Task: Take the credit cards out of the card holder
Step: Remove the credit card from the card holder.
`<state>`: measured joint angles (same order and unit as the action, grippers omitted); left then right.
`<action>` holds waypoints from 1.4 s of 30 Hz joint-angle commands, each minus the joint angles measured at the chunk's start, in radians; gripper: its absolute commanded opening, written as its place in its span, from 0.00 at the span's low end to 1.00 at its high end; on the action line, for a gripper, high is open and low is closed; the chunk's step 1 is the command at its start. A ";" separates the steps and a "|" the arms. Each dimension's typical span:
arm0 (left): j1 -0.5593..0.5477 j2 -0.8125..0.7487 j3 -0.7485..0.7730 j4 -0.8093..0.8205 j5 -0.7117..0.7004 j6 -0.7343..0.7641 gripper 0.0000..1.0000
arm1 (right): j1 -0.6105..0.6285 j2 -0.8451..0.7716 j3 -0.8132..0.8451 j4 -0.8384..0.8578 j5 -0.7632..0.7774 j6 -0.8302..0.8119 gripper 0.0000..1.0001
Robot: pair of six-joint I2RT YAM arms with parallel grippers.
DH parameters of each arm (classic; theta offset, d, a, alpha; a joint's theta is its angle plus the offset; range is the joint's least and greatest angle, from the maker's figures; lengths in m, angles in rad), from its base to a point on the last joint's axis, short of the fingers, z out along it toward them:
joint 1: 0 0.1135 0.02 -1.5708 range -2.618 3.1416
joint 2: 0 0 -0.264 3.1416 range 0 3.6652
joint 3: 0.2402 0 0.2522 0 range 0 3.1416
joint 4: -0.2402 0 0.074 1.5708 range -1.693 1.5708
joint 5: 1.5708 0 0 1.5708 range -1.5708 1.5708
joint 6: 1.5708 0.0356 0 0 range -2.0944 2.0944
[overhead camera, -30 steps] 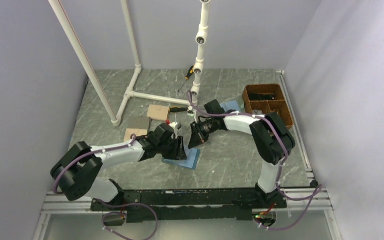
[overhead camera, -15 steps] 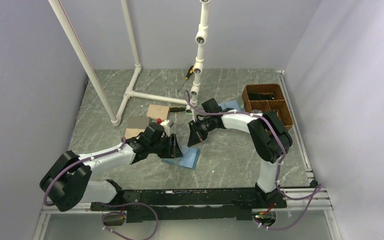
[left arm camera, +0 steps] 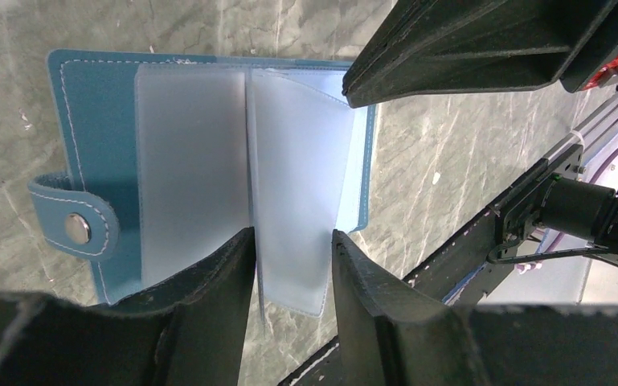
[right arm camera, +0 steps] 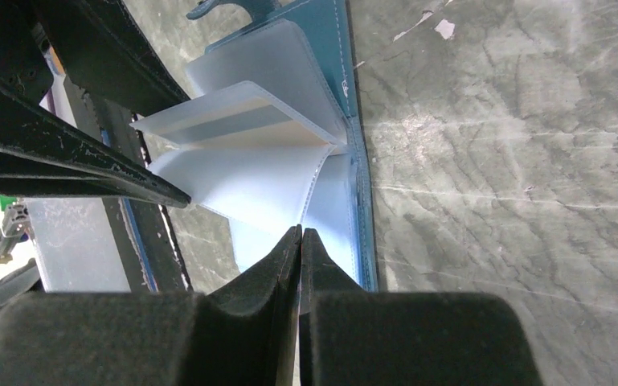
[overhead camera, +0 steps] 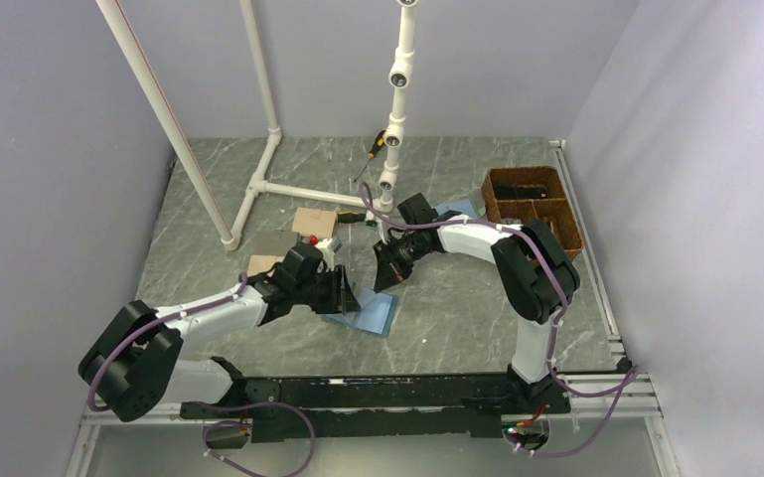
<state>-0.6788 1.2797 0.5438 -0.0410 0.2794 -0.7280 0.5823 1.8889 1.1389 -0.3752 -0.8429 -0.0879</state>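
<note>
The card holder (overhead camera: 376,316) lies open on the table, teal-blue with clear plastic sleeves fanned up (left arm camera: 96,121) (right arm camera: 341,72). No card shows in the raised sleeves. My left gripper (overhead camera: 348,291) (left arm camera: 289,245) is open, its fingers (left arm camera: 217,289) straddling the edge of a sleeve (left arm camera: 293,185) without closing on it. My right gripper (overhead camera: 389,273) (right arm camera: 300,235) is shut, its tips at the corner of a lifted sleeve (right arm camera: 249,181), pinching its stitched edge. No card lies loose on the table.
Tan blocks (overhead camera: 315,221) and a grey one (overhead camera: 273,242) lie behind the left gripper. A brown basket (overhead camera: 532,204) stands at the back right beside a pale blue folder (overhead camera: 457,210). A white pipe frame (overhead camera: 258,184) and a screwdriver (overhead camera: 373,147) are at the back.
My left arm has moved slightly up and to the left, its gripper now at the holder's left edge. My right gripper has barely moved, still at the sleeves.
</note>
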 commanded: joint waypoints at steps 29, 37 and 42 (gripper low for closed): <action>0.056 -0.021 -0.047 0.127 0.107 -0.033 0.46 | 0.025 0.025 0.065 -0.092 0.088 -0.102 0.06; 0.078 -0.027 -0.076 0.174 0.127 -0.054 0.38 | 0.030 0.021 0.088 -0.126 0.075 -0.139 0.07; 0.084 -0.009 -0.080 0.197 0.149 -0.058 0.36 | 0.019 -0.044 0.111 -0.172 -0.001 -0.196 0.10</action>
<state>-0.6029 1.2690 0.4675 0.0898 0.3897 -0.7753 0.6056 1.9163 1.2060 -0.5083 -0.7677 -0.2195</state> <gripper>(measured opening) 0.370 0.086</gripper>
